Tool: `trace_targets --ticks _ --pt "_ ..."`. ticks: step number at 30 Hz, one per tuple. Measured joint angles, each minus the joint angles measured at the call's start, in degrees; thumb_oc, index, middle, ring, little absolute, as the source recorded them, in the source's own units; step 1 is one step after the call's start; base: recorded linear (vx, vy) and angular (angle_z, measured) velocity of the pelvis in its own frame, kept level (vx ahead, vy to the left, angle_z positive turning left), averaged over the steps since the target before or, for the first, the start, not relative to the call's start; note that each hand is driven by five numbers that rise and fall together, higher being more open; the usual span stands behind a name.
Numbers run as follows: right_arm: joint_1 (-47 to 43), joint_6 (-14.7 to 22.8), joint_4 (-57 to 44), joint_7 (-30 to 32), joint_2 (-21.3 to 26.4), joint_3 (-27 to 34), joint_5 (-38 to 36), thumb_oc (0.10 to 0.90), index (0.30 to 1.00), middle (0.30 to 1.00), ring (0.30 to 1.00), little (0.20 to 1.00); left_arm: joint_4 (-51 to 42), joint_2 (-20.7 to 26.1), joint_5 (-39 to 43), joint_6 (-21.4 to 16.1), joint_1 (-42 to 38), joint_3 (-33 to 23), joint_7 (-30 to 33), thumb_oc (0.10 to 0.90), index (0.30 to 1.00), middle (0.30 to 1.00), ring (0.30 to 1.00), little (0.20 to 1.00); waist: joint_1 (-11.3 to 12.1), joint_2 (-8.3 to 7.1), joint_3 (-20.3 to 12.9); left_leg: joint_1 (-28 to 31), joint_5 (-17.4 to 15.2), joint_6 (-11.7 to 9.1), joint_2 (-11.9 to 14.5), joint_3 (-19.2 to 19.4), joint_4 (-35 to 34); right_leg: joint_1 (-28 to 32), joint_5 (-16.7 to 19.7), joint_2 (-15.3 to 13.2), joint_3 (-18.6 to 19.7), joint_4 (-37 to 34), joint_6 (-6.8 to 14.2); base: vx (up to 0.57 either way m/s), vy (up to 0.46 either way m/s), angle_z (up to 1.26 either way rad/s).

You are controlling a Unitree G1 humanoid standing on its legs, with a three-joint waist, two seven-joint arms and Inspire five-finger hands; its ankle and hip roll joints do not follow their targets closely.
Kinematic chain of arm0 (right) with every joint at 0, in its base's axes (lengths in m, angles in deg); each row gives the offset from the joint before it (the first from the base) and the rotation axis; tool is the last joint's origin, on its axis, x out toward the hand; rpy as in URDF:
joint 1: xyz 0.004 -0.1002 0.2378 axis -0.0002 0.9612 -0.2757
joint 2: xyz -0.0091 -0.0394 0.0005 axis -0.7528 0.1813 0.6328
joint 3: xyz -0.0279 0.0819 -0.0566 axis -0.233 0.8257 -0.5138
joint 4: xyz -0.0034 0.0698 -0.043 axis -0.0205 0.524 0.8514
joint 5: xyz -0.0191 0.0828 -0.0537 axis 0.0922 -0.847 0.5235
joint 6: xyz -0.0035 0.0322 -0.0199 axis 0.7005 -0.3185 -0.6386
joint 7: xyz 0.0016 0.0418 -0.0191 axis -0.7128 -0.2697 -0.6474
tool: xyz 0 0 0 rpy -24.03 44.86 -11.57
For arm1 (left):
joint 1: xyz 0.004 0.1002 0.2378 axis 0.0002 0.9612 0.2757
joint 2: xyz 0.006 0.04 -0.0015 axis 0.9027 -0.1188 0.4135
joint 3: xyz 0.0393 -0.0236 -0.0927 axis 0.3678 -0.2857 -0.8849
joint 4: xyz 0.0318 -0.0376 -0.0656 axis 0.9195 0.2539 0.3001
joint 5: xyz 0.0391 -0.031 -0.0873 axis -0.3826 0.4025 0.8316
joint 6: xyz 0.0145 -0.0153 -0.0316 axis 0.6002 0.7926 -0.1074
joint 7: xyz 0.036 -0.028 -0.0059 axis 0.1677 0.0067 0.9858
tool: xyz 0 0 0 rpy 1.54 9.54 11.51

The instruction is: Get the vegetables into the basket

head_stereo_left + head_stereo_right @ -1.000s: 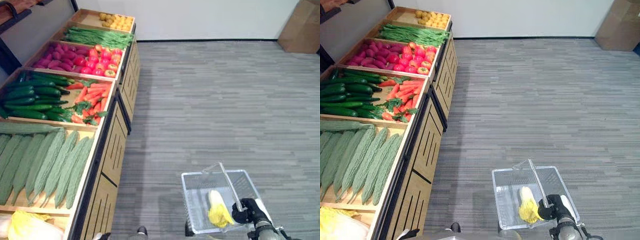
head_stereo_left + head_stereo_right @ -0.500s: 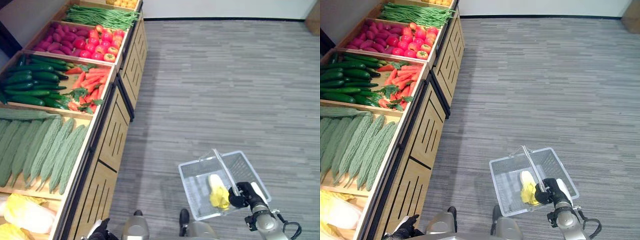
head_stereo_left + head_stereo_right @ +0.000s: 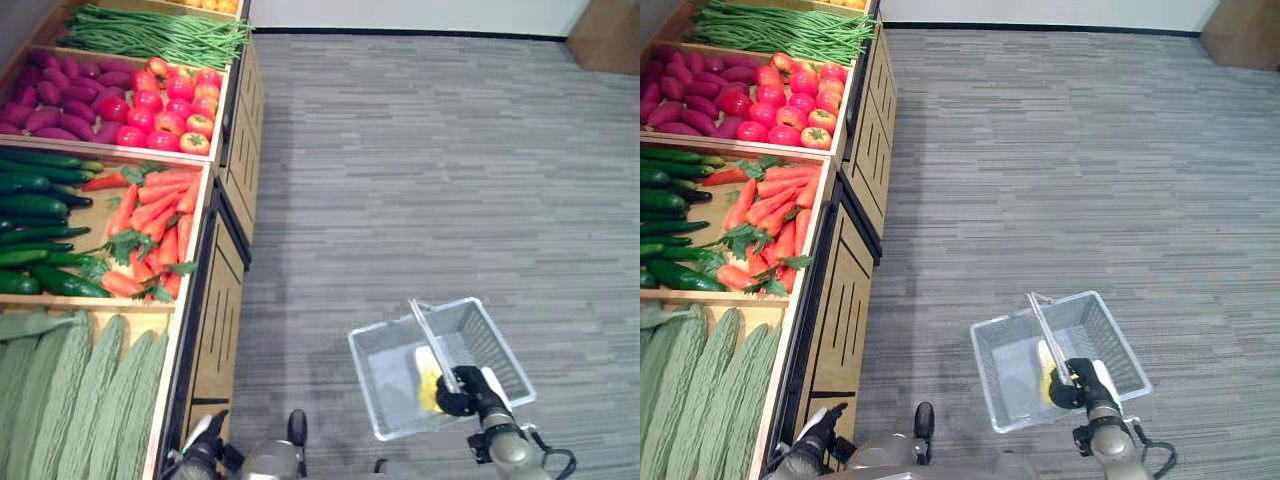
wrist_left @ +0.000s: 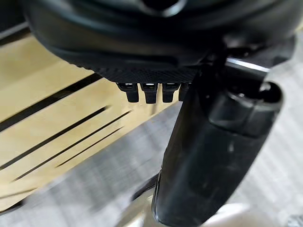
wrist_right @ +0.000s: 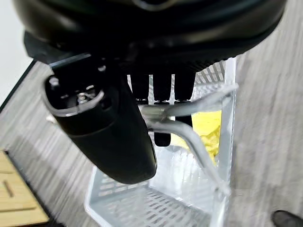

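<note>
One right hand (image 3: 470,392) curls tight round the basket (image 3: 385,372) handle w/ a yellow veg (image 3: 428,380) inside. Left hand (image 3: 203,452) hangs by the stand's (image 3: 215,320) front edge, fingers spread open.

The basket (image 3: 385,372) looks like clear, glossy plastic with perforated walls, and its handle (image 5: 189,130) is the same smooth translucent plastic. The display stand (image 3: 845,290) is pale, matt wood with dark slots. The floor (image 3: 430,170) resembles matt, ribbed grey carpet. The bitter gourds (image 3: 90,400) have a bumpy skin; the tomatoes (image 3: 165,105) shine smooth.
</note>
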Motion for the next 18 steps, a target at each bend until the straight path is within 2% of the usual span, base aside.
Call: trace_targets --ticks 2,8,11,13,16,17,18 --pt "-0.8 0.0 0.0 0.0 0.0 -0.1 0.0 0.4 0.3 0.3 0.3 0.3 0.0 0.3 0.0 0.1 -0.3 0.3 0.1 0.9 1.0 1.0 1.0 1.0 0.4 -0.34 -0.3 0.2 -0.1 0.2 0.0 0.4 0.0 0.2 0.6 0.0 0.0 -0.3 0.8 0.05 0.137 -0.04" --pt "-2.5 0.0 0.1 -0.1 0.2 -0.1 0.1 0.4 0.3 0.3 0.3 0.3 0.5 1.1 -2.3 0.5 1.8 1.8 -0.1 0.9 1.0 1.0 1.0 1.0 1.2 -0.56 -0.7 0.9 -0.1 0.2 0.5 1.3 0.0 0.6 0.4 0.5 0.0 -0.8 1.2 0.01 0.118 -0.07" --pt "-3.6 0.0 0.0 -0.1 0.2 -0.2 0.1 0.4 0.3 0.3 0.3 0.3 1.7 1.1 -2.3 0.8 2.6 1.8 -0.3 0.9 1.0 1.0 1.0 1.0 1.5 -0.33 -0.8 0.3 -0.2 0.1 2.0 2.8 0.0 -2.9 0.0 1.4 0.0 3.7 1.5 -0.02 0.117 -0.29" --pt "-3.7 -0.1 0.6 0.0 0.5 -0.3 0.0 0.4 0.3 0.3 0.3 0.3 2.1 1.0 -2.3 0.9 2.5 1.9 -0.5 0.9 1.0 1.0 1.0 1.0 1.3 0.26 -0.7 0.2 -1.8 -0.4 2.8 3.1 0.0 -6.6 -0.1 2.5 -0.1 9.7 1.5 0.03 0.073 -0.23" --pt "-2.6 -0.3 0.7 0.0 0.5 -1.8 0.1 0.4 0.3 0.3 0.3 0.3 2.3 0.3 -2.3 0.7 2.4 1.9 -0.6 0.9 1.0 1.0 1.0 1.0 0.8 0.41 -0.6 0.9 -2.6 1.1 2.4 3.4 -0.1 -12.8 -1.1 1.3 -1.9 20.9 1.3 0.08 0.023 -0.14" --pt "-2.3 -0.3 0.7 -0.1 0.5 -2.4 0.1 0.4 0.3 0.3 0.3 0.3 1.6 0.0 -2.3 0.8 2.2 2.1 -0.4 0.9 1.0 1.0 1.0 1.0 0.5 0.59 -0.4 1.2 -3.0 1.8 2.2 3.2 -0.1 -14.5 -2.6 1.0 -2.4 22.8 0.5 0.14 -0.027 -0.14" --pt "-2.3 -0.2 0.3 -0.1 0.4 -2.8 0.1 0.4 0.3 0.3 0.3 0.3 1.6 0.0 -2.3 1.1 2.2 2.3 -0.5 0.9 1.0 1.0 1.0 1.0 0.1 0.59 -0.3 1.2 -2.9 2.1 2.4 3.2 -0.1 -15.7 -3.6 1.2 -3.6 21.1 0.0 0.09 -0.029 -0.17"
